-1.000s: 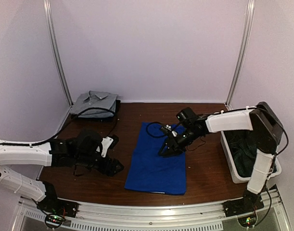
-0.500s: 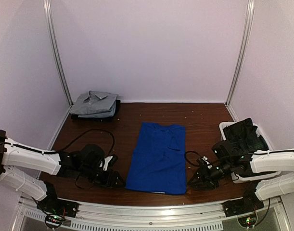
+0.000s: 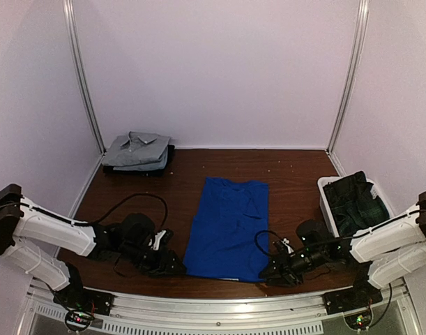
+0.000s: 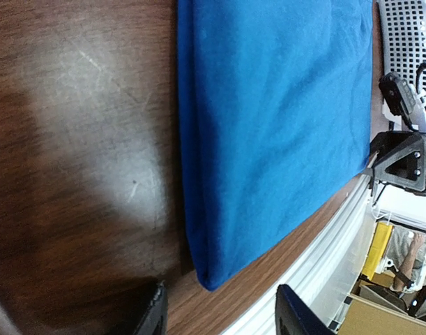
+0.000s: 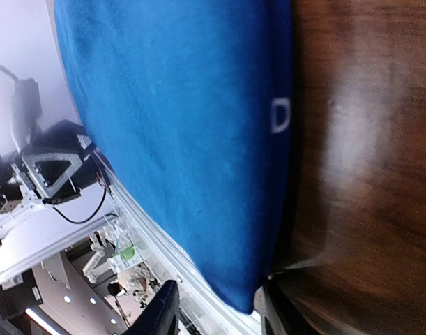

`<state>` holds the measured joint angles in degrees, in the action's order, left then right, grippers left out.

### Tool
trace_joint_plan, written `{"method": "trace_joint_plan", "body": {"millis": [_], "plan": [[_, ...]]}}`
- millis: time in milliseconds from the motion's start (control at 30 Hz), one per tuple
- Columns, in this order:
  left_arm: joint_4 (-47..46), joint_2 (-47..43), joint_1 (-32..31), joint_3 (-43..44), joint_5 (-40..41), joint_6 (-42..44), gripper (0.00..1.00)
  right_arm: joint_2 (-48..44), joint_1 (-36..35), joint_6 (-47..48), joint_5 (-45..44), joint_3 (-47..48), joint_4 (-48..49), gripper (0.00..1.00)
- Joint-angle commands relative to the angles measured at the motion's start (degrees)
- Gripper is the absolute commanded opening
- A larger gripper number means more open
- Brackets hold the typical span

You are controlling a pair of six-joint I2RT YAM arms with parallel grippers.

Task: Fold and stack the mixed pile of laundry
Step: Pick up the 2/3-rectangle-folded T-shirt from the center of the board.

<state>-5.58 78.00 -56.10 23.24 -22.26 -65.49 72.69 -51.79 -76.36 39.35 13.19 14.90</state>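
The royal-blue piece (image 3: 228, 223) lies flat in the middle of the brown tabletop (image 3: 296, 174), a long rectangle running from near to far, its near edge just short of the tabletop's near edge and the pale perforated rail (image 4: 324, 269) beyond it. The left fingers (image 3: 175, 266) sit low at the piece's near-left corner; in the left wrist view they stand apart, released, with the folded corner just at their mouth and not pinched. The right fingers (image 3: 268, 271) sit low at the near-right corner, also spread and released, the corner's tip lying between them close to one finger. Bare wood shows along both long sides of the blue piece and across the far strip up to the back wall. A folded light grey shirt (image 3: 136, 149) rests on a dark garment (image 3: 168, 159) in the far-left corner, well apart from the blue piece. The white bin (image 3: 323, 199) stands at the right edge, with a dark green-black piece (image 3: 352, 199) inside it.
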Motion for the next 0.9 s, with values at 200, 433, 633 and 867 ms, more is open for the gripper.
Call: {"method": "trace_joint_plan", "body": {"millis": [200,433,633,867], "plan": [[-6.7,6.6,-0.8,1.4,-2.9,-0.5,0.43,1.0,-1.4,-4.0,-5.8,-1.9,-0.7,0.3],[-5.3,4.8,-0.9,1.5,-2.5,-1.7,0.32,-2.5,-1.7,-4.5,-5.6,-2.7,-3.9,0.23],[-5.2,4.6,-1.5,2.1,-2.7,-1.6,0.14,-1.4,-2.2,-4.0,-4.6,-1.9,-2.4,0.04],[-1.9,0.7,-2.2,2.0,-1.8,-1.8,0.0,-6.3,-2.7,-3.0,-5.9,0.2,-8.9,0.0]]}}
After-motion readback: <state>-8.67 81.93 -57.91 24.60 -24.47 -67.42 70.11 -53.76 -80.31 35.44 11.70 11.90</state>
